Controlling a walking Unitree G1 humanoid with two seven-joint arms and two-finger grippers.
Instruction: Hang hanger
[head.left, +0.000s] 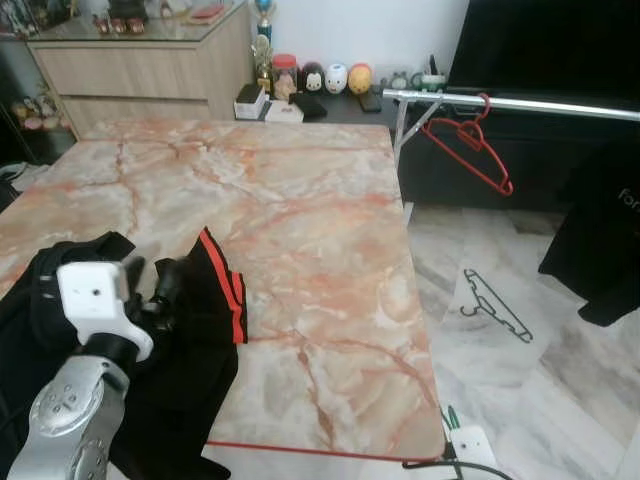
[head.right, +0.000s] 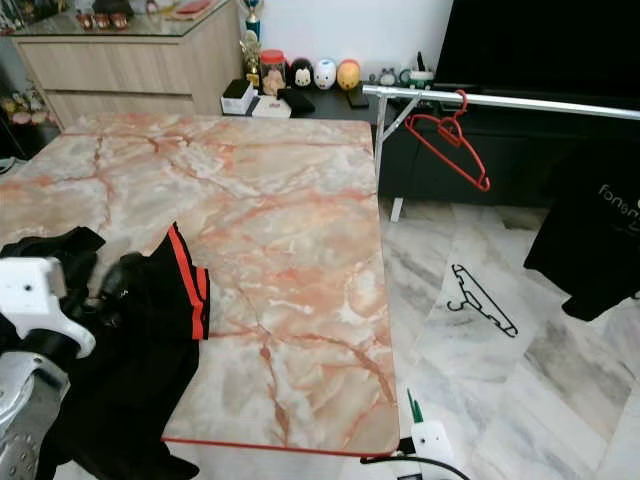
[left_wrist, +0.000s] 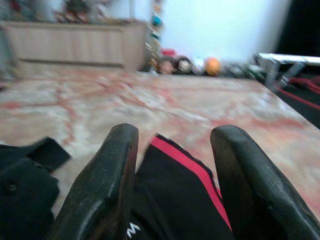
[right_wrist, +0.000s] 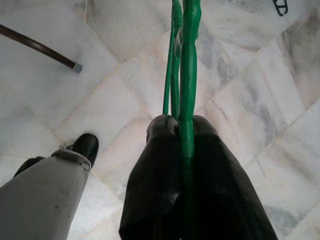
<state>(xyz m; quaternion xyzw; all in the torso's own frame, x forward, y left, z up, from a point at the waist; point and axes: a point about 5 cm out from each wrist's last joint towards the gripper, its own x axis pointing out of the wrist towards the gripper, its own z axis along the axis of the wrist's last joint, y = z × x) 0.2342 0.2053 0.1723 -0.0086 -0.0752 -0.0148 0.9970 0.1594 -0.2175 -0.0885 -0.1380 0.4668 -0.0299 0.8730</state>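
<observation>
While its right gripper (right_wrist: 186, 131) pinches a green hanger (right_wrist: 189, 60) at about table-top height (left gripper (left_wrist: 172, 150), fingers apart, above black clothing (head.left: 200, 330)), the robot must next lift it toward the rail (head.left: 520, 103).

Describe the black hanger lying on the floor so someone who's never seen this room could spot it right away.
Start at the big marble table and look to its right, onto the pale marble floor. There, below the silver clothes rail, lies the black hanger. Unlike the red hanger hooked on that rail, it lies flat on the tiles.
</observation>
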